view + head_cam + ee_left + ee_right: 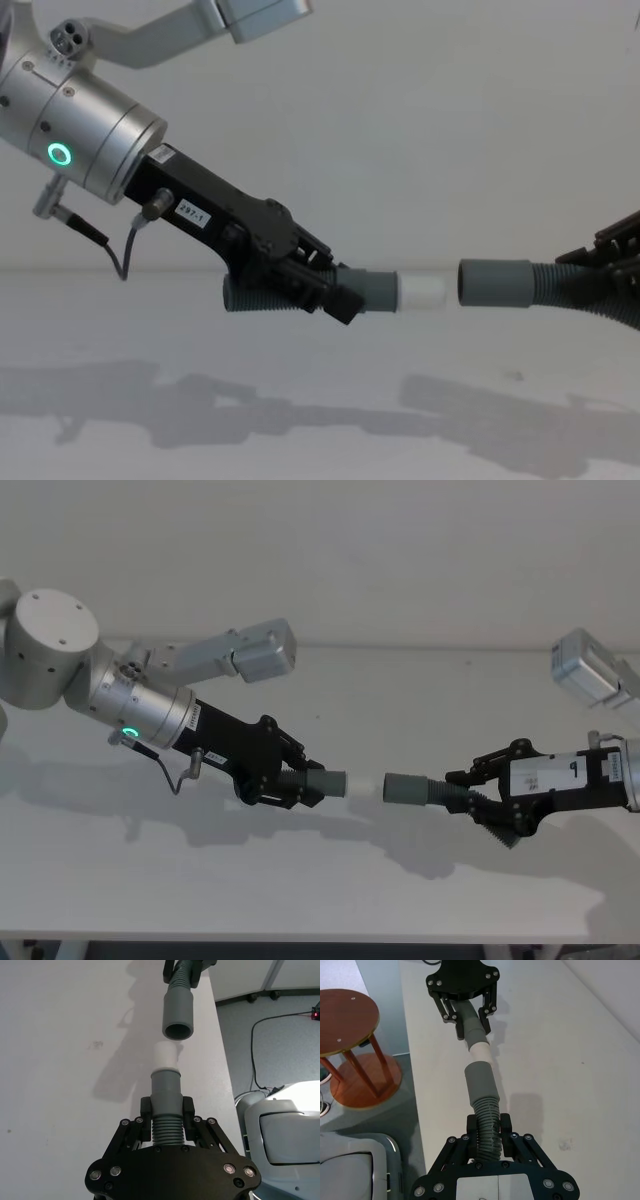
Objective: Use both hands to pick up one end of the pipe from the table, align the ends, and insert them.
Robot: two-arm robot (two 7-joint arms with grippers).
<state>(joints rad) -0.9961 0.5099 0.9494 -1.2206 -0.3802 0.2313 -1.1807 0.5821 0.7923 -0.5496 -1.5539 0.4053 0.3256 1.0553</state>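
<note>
The chest view sets both hose pieces in side profile above the table (320,440). There the white tip (422,291) and the open cuff (495,283) face each other nearly level, with a small gap between them. The head view shows the same gap from above, along with both arms. The left wrist view looks straight into the dark round bore of the open cuff (178,1016), which the other views hide. It also takes in the table edge, grey floor and a cable beyond. The right wrist view looks the other way down the line and catches a round brown wooden stool (346,1022) beside the table.

The left gripper (293,785) reaches in from the left, its black angular fingers pinched on the ribbed middle of the left hose piece (318,783). The smooth grey cuff and its narrower white tip (359,784) stick out past the fingers. A green ring light (130,731) glows on its silver-grey arm.

The right gripper (478,798) comes in from the right, its fingers clamped on the ribbing of the right hose piece (440,793). The plain grey cuff (404,787) points at the white tip. The two ends do not touch, and both pieces are held clear of the matte white surface, casting shadows on it.
</note>
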